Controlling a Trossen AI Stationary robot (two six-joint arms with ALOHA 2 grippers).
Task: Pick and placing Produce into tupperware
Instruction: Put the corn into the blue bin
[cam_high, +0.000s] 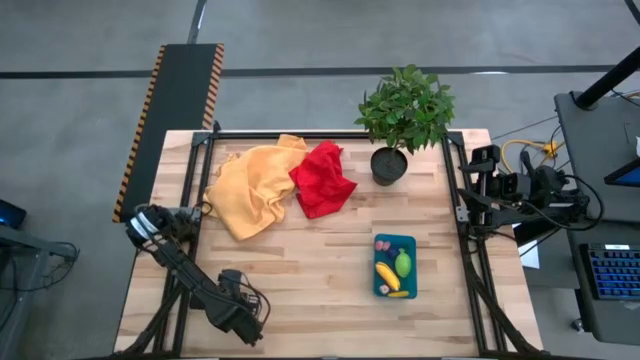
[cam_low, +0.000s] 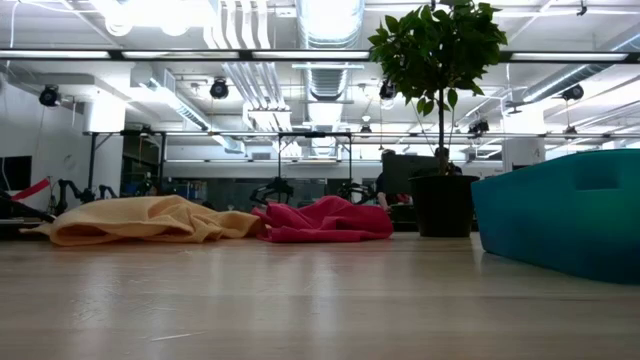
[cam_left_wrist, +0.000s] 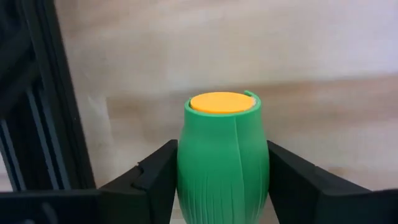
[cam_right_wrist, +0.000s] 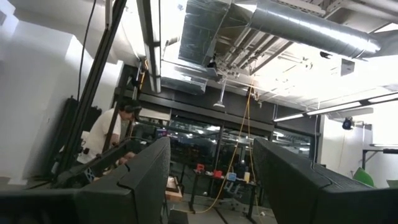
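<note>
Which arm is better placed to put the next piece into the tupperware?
Probably the left: the left gripper holds a green piece. The right gripper is empty, parked high above the table's right side, though nearer the tupperware.

Pale matt wood table (cam_high: 300, 280), glossy ribbed plastic green piece (cam_left_wrist: 222, 168).

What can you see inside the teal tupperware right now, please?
In the high view, the tupperware holds a yellow banana, a green piece and small pink bits. Anything beneath these cannot be seen.
</note>
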